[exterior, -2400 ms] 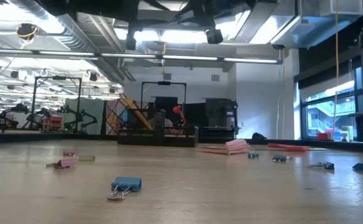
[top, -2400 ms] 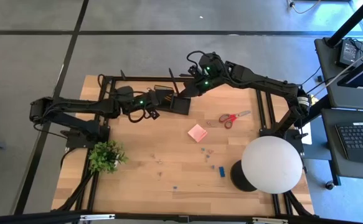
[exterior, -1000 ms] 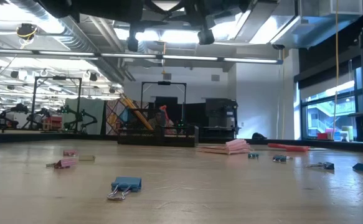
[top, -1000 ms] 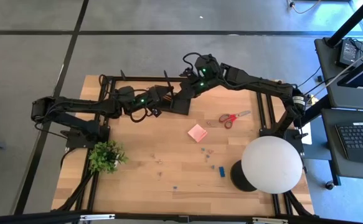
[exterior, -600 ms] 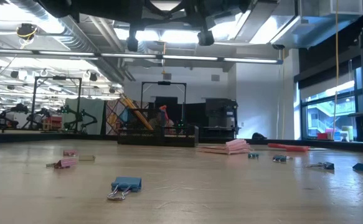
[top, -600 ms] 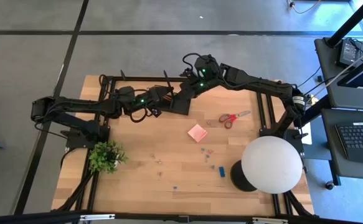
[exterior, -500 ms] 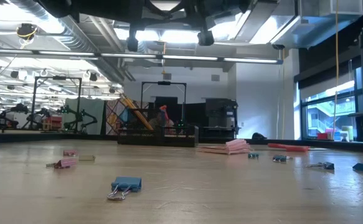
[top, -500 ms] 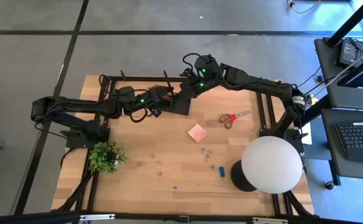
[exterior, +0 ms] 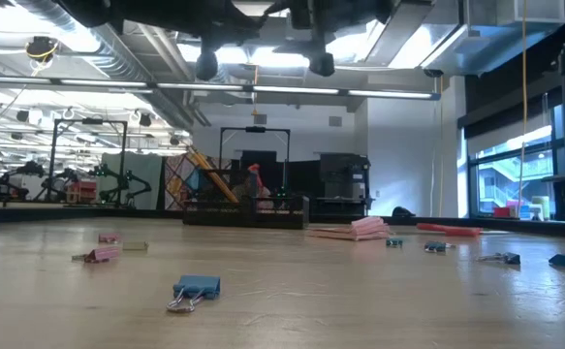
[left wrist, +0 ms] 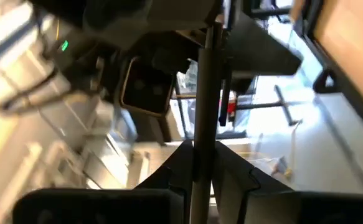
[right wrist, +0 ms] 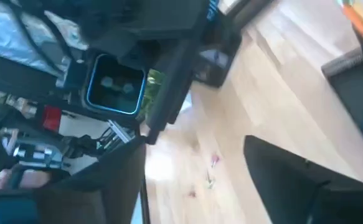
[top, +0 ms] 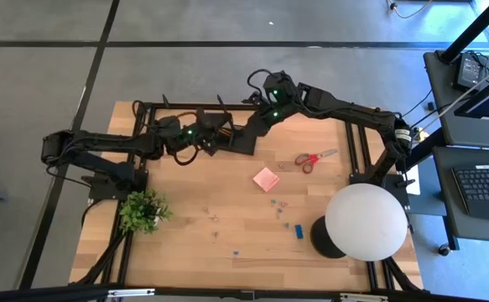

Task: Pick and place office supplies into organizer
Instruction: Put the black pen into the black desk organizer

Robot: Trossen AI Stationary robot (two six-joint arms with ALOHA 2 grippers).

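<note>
Left gripper was clenched on a thin dark pen, held upright, probably so it could drop end-first into the organizer at 12 o'clock on the surface. Right gripper hung right beside it with fingers spread, holding nothing, likely having passed the pen over. Scissors lay at 2 o'clock, pink sticky pad near center, blue block and clips toward 5 o'clock, all still loose. Plant and lamp sat clear of the work.
</note>
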